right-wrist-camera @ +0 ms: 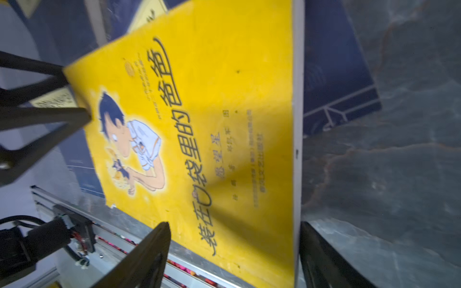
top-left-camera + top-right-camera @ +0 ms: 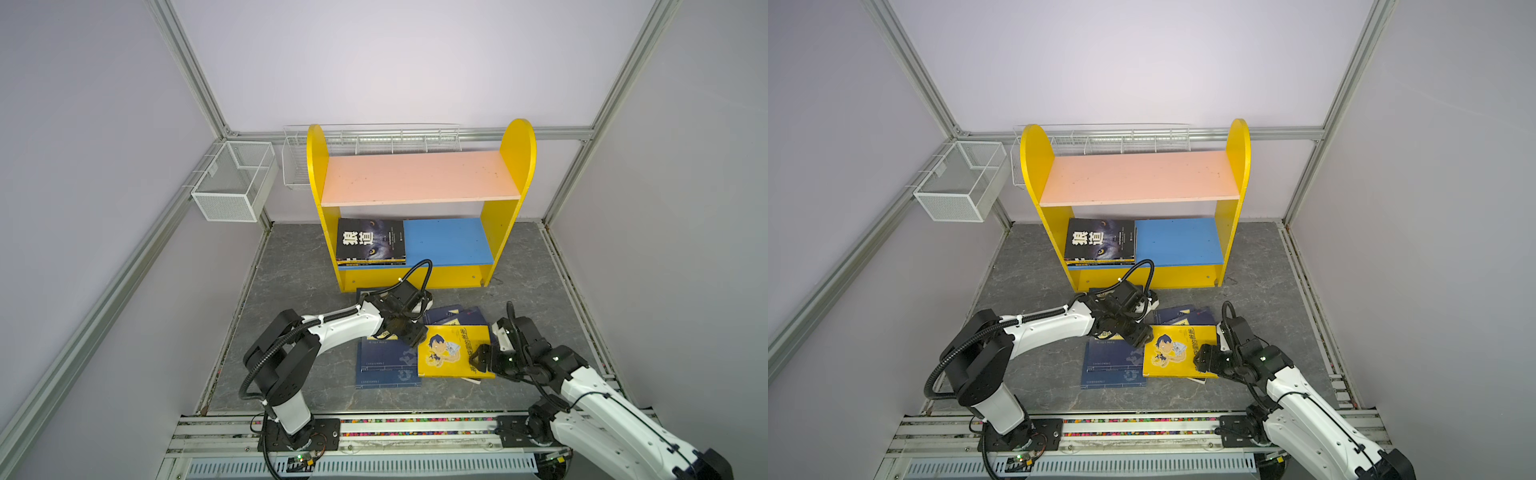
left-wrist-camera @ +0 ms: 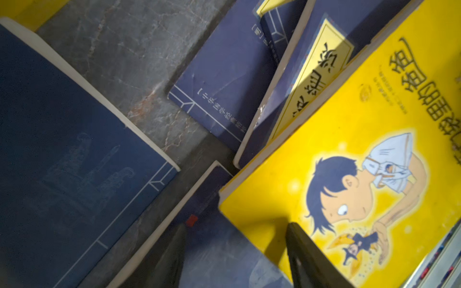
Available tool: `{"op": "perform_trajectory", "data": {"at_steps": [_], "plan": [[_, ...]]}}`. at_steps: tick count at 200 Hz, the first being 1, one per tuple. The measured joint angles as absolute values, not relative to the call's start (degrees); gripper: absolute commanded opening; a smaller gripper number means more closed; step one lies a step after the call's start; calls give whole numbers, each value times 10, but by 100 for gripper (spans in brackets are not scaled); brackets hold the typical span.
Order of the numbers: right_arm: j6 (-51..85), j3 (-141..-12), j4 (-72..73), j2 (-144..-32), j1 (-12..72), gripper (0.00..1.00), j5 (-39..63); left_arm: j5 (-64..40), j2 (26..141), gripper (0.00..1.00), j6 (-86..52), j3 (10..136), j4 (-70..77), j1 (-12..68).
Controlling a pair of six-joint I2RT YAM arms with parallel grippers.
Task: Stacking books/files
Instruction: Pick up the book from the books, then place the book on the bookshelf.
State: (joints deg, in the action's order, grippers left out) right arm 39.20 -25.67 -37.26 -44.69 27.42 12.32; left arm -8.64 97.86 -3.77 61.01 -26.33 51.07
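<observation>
Bottom of frame: ribbed aluminium rail [image 2: 415, 427] carrying both arm bases.

Just above, on the grey marbled worktop [image 2: 291, 291]: loose paperbacks, all thin and flat, matte card covers, a bit scuffed.
- Centre: yellow book [image 2: 455, 353] with a cartoon boy, lying tilted across navy ones. White page edge [image 1: 298, 124] plain in the right wrist view.
- Right gripper [image 2: 477, 358] at its right edge, jaws apart and straddling that edge, not clamped.
- Left gripper [image 2: 415, 337] at its upper-left corner, jaws apart too. One finger over the yellow cover, one over navy, no grip.
- Left of it: two navy books [image 2: 386, 361], overlapped, faint line-art print.
- Above it: fanned navy books [image 2: 453, 316], one with a pale-yellow title label [image 3: 316, 74].
- Another navy corner [image 2: 363, 292] poking out under the left arm, by the shelf foot.

Further up: bookshelf [image 2: 318, 166] with glossy yellow rounded sides, bare pink top board [image 2: 415, 178] and blue lower board [image 2: 449, 241]. On the left half of the blue board: a neat stack, black book [image 2: 370, 241] with a big white title on top, a few spines beneath.

Looks under half done: small stack shelved, at least five more to go from the worktop.

Upper left: white mesh basket [image 2: 232, 183] and wire basket [image 2: 374, 137], not involved.
</observation>
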Motion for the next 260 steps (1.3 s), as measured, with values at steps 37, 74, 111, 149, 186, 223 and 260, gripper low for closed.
{"op": "perform_trajectory", "data": {"at_steps": [37,74,111,149,186,223,260], "plan": [[378,-276,-330,-475,269,69,176,-68,986,51,-34,616,-276,508],[361,-314,-310,-540,267,63,209,-49,987,48,-33,617,-278,501],[355,-349,-272,-555,267,44,224,-43,987,48,-33,617,-277,501],[349,-377,-246,-571,267,15,221,-41,984,53,-36,616,-273,502],[330,-395,-243,-580,262,6,218,-43,924,61,-74,590,-266,462],[325,-417,-213,-585,252,6,245,-81,771,69,-175,544,-224,300],[348,-460,-148,-600,249,6,275,-94,608,70,-304,439,-158,183]]}}
